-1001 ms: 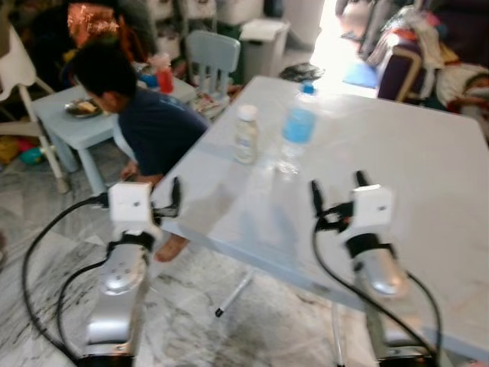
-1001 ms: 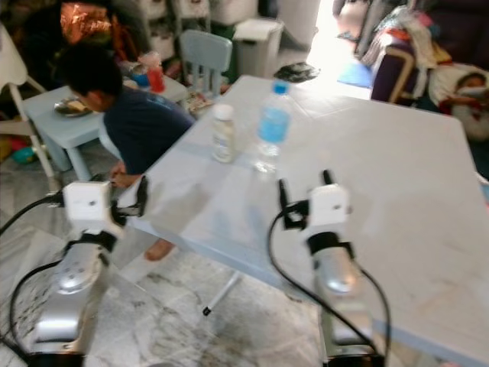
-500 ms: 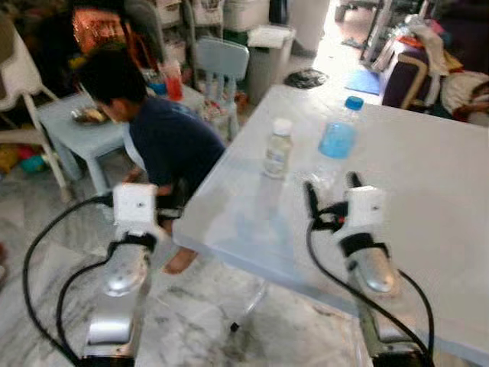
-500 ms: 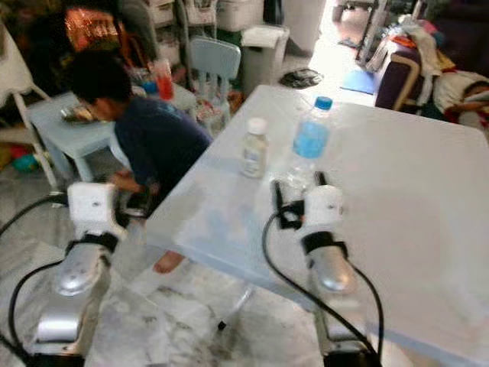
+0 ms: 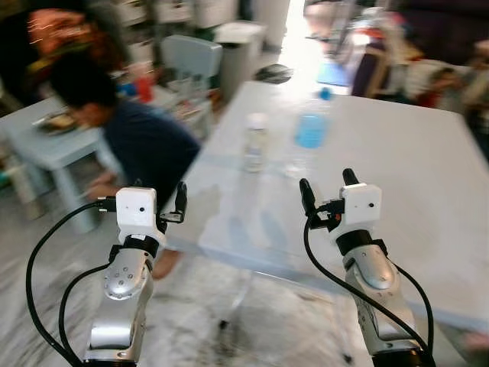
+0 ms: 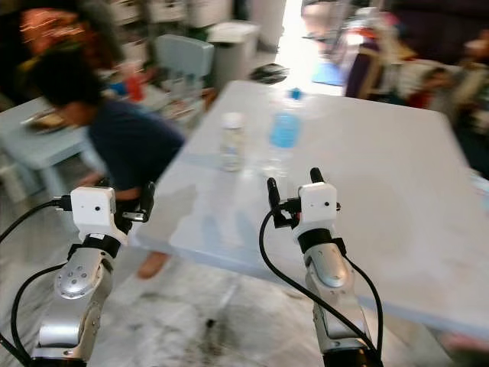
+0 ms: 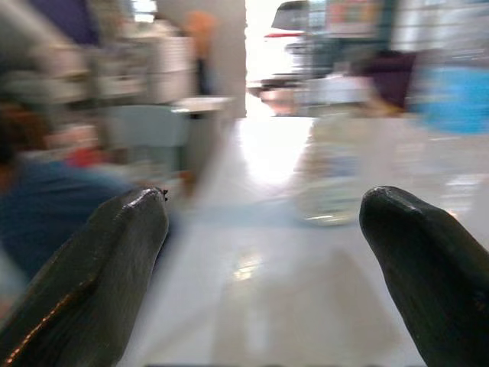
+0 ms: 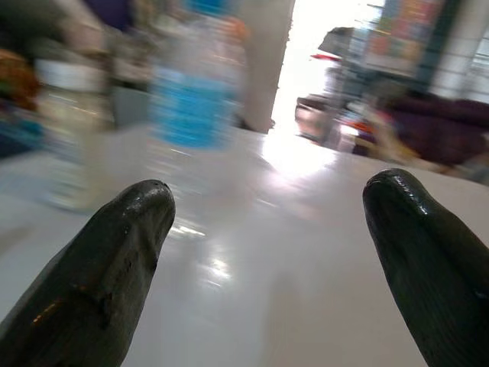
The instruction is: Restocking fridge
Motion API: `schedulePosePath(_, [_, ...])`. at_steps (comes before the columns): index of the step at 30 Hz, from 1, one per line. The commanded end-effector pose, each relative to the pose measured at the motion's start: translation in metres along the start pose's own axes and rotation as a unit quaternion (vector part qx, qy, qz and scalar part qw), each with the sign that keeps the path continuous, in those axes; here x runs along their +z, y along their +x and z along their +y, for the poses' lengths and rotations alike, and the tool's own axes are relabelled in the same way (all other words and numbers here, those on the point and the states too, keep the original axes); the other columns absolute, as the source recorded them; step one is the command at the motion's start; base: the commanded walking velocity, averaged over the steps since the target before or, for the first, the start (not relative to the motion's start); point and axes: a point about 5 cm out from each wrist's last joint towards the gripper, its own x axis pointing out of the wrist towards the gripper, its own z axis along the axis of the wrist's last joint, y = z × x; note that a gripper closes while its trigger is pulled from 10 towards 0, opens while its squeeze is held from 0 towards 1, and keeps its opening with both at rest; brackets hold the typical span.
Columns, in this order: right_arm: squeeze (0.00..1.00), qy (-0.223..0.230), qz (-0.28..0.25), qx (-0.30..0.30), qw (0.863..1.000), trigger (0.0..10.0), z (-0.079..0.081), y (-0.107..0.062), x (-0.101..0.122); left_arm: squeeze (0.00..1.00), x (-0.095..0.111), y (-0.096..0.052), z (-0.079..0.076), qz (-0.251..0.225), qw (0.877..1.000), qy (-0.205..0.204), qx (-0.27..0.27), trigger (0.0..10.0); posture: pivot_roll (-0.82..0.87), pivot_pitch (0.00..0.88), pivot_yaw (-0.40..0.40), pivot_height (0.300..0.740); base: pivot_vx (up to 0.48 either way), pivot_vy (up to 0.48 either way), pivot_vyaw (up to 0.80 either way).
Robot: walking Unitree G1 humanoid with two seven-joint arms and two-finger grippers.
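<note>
Pale blue table (image 5: 428, 176), standing on a marbled floor (image 5: 199, 321), its near-left corner towards the robot. On it, towards the far left, stood two items judged to be the stock for the fridge: a small clear bottle with a white cap (image 5: 255, 143), and just to its right a water bottle with a blue label and cap (image 5: 308, 131), the two near one another but apart, both upright. Both were blurred. Right gripper (image 5: 329, 186) was raised over the near part of the table, fingers spread wide and holding nothing, aimed to the right of the bottles; the right wrist view set the water bottle (image 8: 192, 99) off to the left, by the left finger's tip, which suggested an approach not lined up on it. Left gripper (image 5: 160, 200) hovered off the table's near-left edge, fingers likewise spread and empty; its wrist view looked along the table towards the small bottle (image 7: 330, 172). Neither bottle was touched. A person in a dark blue top (image 5: 130, 141) crouched at far left beside a low table (image 5: 42, 145), close to the left arm's path, a hazard to mind.
</note>
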Motion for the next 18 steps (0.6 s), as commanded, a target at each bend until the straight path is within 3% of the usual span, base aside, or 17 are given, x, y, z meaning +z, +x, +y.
schedulePosePath(1, [0.00,-0.001,-0.001,0.000,1.000,10.0,-0.0018,0.0023,0.0002,0.00,0.0027,-0.0012,-0.0019,-0.006,1.000,-0.002,-0.006,10.0,0.05,0.006,-0.046,0.740,0.262,0.000,0.00])
schedulePosePath(13, [0.00,-0.006,-0.005,0.006,1.000,10.0,-0.0004,0.0020,0.0009,0.00,0.0024,-0.0007,-0.0023,-0.006,1.000,-0.005,-0.007,10.0,0.05,0.003,-0.045,0.740,0.274,0.000,0.00])
schedulePosePath(16, [0.00,-0.027,-0.013,0.025,0.999,10.0,0.0028,0.0013,0.0023,0.00,0.0022,-0.0011,-0.0023,-0.006,1.000,-0.006,-0.008,10.0,0.05,0.001,-0.043,0.740,0.290,0.000,0.00])
schedulePosePath(18, [0.00,-0.025,-0.016,0.023,0.999,10.0,0.0034,0.0010,0.0029,0.00,0.0024,-0.0009,-0.0032,-0.006,1.000,-0.007,-0.010,10.0,0.05,0.000,-0.043,0.740,0.328,0.000,0.58])
